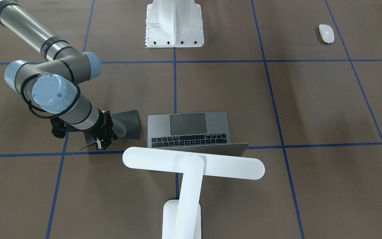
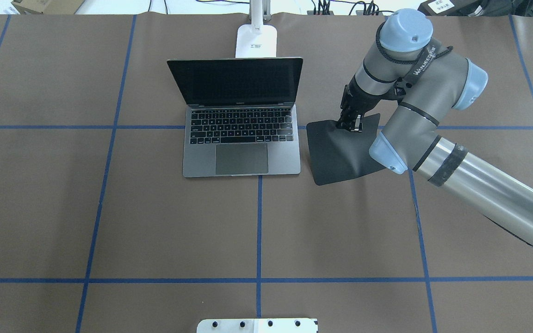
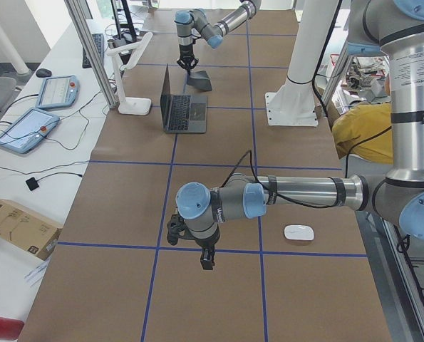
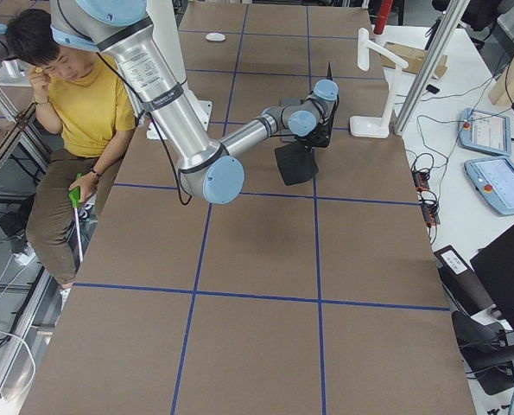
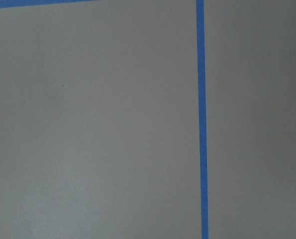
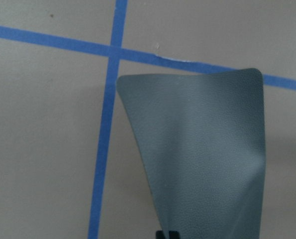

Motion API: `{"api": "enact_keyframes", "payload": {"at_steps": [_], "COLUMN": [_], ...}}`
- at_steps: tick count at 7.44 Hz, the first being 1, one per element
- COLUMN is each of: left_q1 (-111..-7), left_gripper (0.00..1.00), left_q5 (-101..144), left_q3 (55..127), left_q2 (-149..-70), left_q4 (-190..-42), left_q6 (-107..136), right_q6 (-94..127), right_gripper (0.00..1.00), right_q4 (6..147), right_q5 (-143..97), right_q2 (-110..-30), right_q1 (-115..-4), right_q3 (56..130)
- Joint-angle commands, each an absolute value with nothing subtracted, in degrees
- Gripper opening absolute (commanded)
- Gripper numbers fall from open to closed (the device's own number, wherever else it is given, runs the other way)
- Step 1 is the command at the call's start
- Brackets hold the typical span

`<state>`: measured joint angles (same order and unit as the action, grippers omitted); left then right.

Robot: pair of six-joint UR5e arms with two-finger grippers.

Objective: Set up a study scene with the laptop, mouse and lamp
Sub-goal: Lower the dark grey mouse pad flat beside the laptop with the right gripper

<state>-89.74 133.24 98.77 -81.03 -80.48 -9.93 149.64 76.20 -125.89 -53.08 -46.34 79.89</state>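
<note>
The right gripper (image 2: 350, 125) pinches one edge of a thin black mat (image 2: 338, 155), and the sheet hangs bent below it over the table (image 2: 155, 222). Just to this gripper's left sits the laptop (image 2: 241, 143), open, with its screen facing the robot, its hinge on the far side and its long axis running side to side. Beyond it stands the lamp (image 1: 194, 162) — the front-facing view shows its light bar parallel to the lid, while the overhead shows only the base. The mouse (image 1: 326, 33), outside the overhead view, lies lengthwise toward the robot, near the left gripper (image 3: 207, 260) — whether that gripper is spread or pressed together I cannot tell.
</note>
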Motion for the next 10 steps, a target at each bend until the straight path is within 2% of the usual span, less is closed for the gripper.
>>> {"api": "enact_keyframes", "payload": {"at_steps": [1,5,6,7,10], "left_q1": [-89.7,-89.7,-89.7,-89.7,-89.7], "left_gripper": [1.00,1.00,1.00,1.00,1.00], "left_q5": [133.2,133.2,133.2,133.2,133.2], "left_q3": [98.5,98.2,98.1,98.1,98.1], "left_q2": [-81.0,-81.0,-81.0,-81.0,-81.0], "left_q4": [-80.5,-80.5,-80.5,-80.6,-80.5], "left_q6": [-10.0,-10.0,-10.0,-10.0,-10.0], "right_q6": [157.6,163.8,163.7,162.8,153.9], "right_gripper": [0.00,0.00,0.22,0.99,1.00], "right_q4": [75.3,74.8,74.7,71.2,64.7], "right_q5": [-123.7,-119.4,-119.4,-119.1,-117.9], "right_q2": [-50.9,-49.2,-49.7,-51.1,-54.1], "right_q1": [-45.3,-43.7,-43.8,-43.2,-43.2], "right_q3": [78.7,77.1,77.3,77.4,77.9]}}
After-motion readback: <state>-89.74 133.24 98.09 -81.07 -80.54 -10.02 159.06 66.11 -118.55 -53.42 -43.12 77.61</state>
